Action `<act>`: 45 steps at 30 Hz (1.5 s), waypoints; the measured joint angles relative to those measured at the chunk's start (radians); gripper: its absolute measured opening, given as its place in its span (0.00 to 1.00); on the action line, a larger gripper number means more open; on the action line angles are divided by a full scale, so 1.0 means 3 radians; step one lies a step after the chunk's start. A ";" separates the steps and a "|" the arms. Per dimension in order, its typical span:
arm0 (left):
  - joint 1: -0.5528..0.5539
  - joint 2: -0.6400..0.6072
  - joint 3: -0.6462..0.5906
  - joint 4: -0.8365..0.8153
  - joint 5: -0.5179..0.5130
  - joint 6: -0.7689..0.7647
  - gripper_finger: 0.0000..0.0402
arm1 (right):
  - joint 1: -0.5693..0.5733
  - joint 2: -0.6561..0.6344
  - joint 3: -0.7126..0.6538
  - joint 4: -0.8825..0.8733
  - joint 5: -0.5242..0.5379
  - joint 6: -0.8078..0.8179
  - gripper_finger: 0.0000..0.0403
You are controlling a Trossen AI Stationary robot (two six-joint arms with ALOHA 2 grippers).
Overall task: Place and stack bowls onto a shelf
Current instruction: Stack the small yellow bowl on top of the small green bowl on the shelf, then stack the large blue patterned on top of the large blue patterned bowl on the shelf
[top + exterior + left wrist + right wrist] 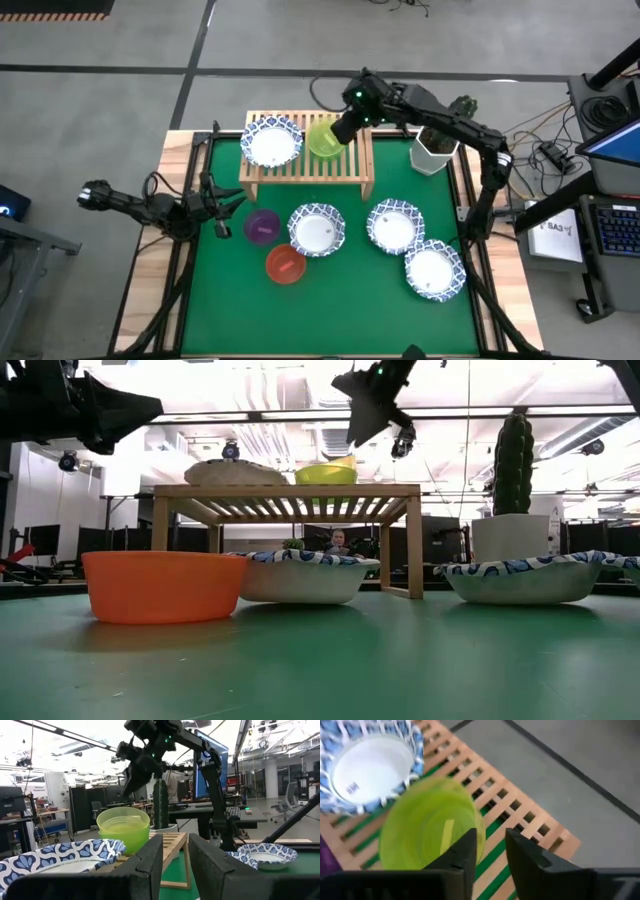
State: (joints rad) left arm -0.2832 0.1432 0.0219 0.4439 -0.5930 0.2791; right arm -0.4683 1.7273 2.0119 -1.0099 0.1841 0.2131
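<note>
**High view: green bowl on the shelf**

The right gripper (343, 128) hangs over the shelf (360, 162), just beside the green bowl (323, 138); a white bowl (271, 141) sits alongside.

Right wrist view: its fingers (462, 851) stand parted, holding nothing (bowl close ahead).

Left wrist view: the left gripper (174, 856) waits nearly closed, facing the shelf.
</note>
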 joint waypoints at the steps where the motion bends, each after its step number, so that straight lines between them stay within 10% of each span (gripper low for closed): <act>1: 0.0000 0.0000 0.0000 -0.0003 0.0000 -0.0005 0.19 | 0.0012 0.0006 -0.0043 0.0029 -0.0001 -0.0029 0.18; 6: 0.0000 0.0001 0.0000 -0.0009 0.0001 -0.0026 0.19 | 0.0065 0.0008 -0.0232 0.0373 0.0002 -0.0162 0.04; 24: 0.0000 0.0001 0.0006 -0.0019 0.0001 -0.0127 0.19 | 0.0175 -0.0201 -0.0588 0.0516 0.0023 -0.0178 0.02; 45: -0.0043 0.0760 0.0323 -0.0208 0.0807 -0.2011 0.19 | 0.2538 -0.1763 -0.3147 0.2109 0.0237 -0.0044 0.02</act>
State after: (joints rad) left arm -0.2960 0.3713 0.1189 0.3814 -0.3508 -0.3241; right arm 0.2931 1.1983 1.0677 -0.3772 0.2550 0.2001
